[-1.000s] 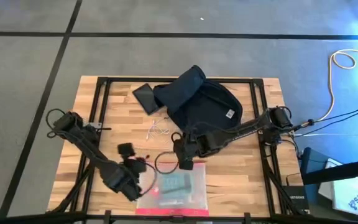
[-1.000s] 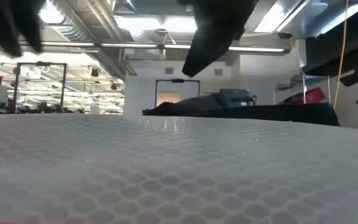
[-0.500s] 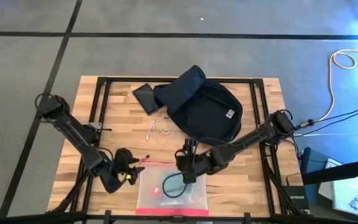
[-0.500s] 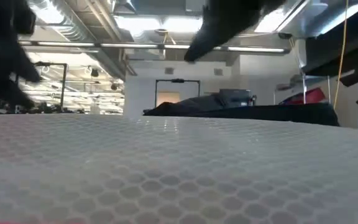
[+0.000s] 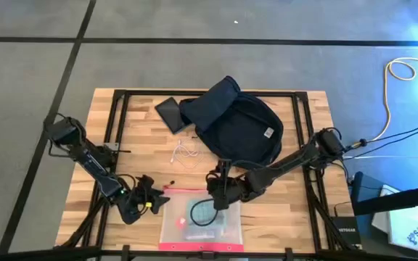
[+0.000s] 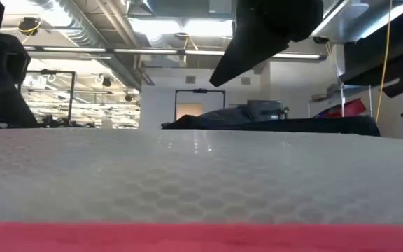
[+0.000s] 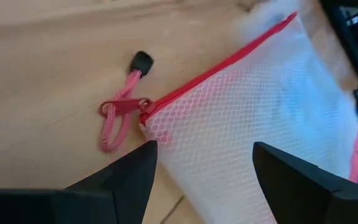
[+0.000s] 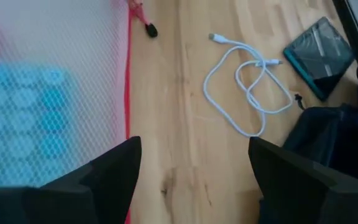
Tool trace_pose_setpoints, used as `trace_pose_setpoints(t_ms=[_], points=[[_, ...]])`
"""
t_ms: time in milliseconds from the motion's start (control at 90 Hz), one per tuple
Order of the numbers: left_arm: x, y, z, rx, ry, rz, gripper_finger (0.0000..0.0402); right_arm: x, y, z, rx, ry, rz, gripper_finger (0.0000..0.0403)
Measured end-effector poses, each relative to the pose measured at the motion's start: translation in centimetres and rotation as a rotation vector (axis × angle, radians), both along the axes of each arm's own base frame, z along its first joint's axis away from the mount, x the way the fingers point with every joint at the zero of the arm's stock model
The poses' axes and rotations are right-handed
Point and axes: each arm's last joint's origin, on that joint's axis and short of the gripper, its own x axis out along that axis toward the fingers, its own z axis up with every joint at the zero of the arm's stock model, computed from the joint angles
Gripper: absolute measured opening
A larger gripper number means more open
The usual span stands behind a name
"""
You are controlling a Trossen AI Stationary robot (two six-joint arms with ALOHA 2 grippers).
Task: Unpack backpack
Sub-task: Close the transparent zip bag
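Even, bright ceiling light throughout; the low view's foreground is blurred, both wrist views soft.

The backpack [image 5: 238,125] lies on the desk [image 5: 144,138] at its far middle, behind the right claw [image 5: 220,197]. A flat case [image 5: 171,112] lies just beside the backpack, on its left. A coiled cable [image 5: 185,152] lies between that case and the right claw, well apart from the left claw [image 5: 146,200]. The mesh pouch [image 5: 198,221] lies at the near edge, between both claws, its zip pull [image 7: 120,115] just ahead of the left claw.
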Motion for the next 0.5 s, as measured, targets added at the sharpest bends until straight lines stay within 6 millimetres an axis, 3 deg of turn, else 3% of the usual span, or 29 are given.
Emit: trace_pose_setpoints(t_ms=[500], points=[[-0.28,0.27,-0.21,0.005,0.087,-0.042,0.0251,-0.05,0.06,-0.06,0.021,0.016,0.016,0.028]])
